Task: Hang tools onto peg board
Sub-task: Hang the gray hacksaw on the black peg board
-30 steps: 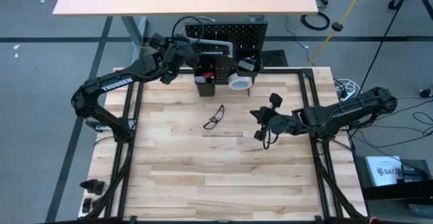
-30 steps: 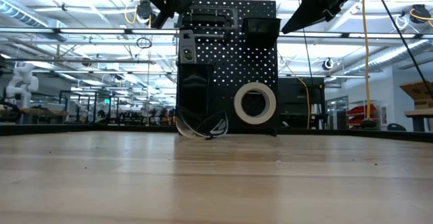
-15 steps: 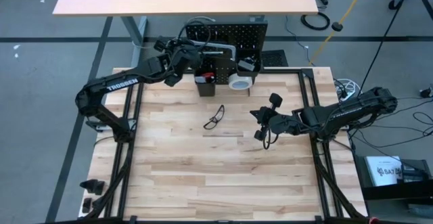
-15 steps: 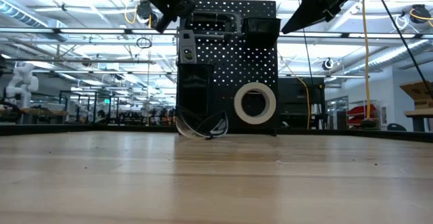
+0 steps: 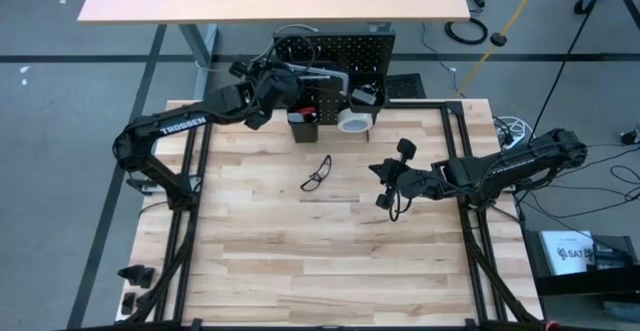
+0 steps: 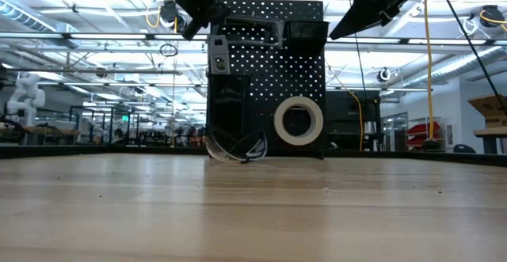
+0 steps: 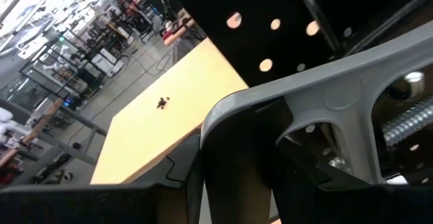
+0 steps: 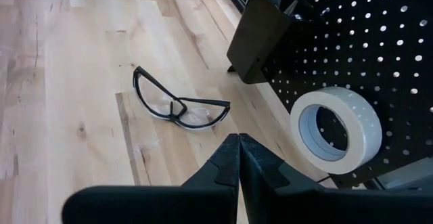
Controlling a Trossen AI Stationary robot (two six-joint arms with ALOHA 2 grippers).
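The butcher-block tabletop [image 5: 320, 241] sits in an open workshop, a second tan desk beyond it and lab benches receding behind.

From where I stand, starting at the left: the left arm reaches up toward eleven o'clock of the table, and its left gripper [image 5: 283, 83] is up against the upper left part of the peg board [image 5: 370, 51]. Its fingers look clamped on the handle of the grey-framed hacksaw [image 5: 325, 71], which fills the left wrist view with the opening of its frame showing at one side. The hacksaw's long axis runs sideways along the board's face, stretching from the gripper toward three o'clock. Judging by that, the step in hand is settling the hacksaw onto a hook, so the move turns on pressing it toward the panel at twelve o'clock and letting it drop.

Below the hacksaw, a black bin [image 5: 303, 121] on the board holds a red-handled tool [image 5: 307, 112]. Just to its right the white tape roll [image 5: 352, 121] already hangs low on the board.

On the bare wood, near the table's centre, lie clear safety glasses [image 5: 317, 173], well apart from the board.

Farther right, the right gripper [image 5: 384, 183] waits above the table at about three o'clock, fingers pressed together and holding nothing; it is the arm nearer to the glasses.
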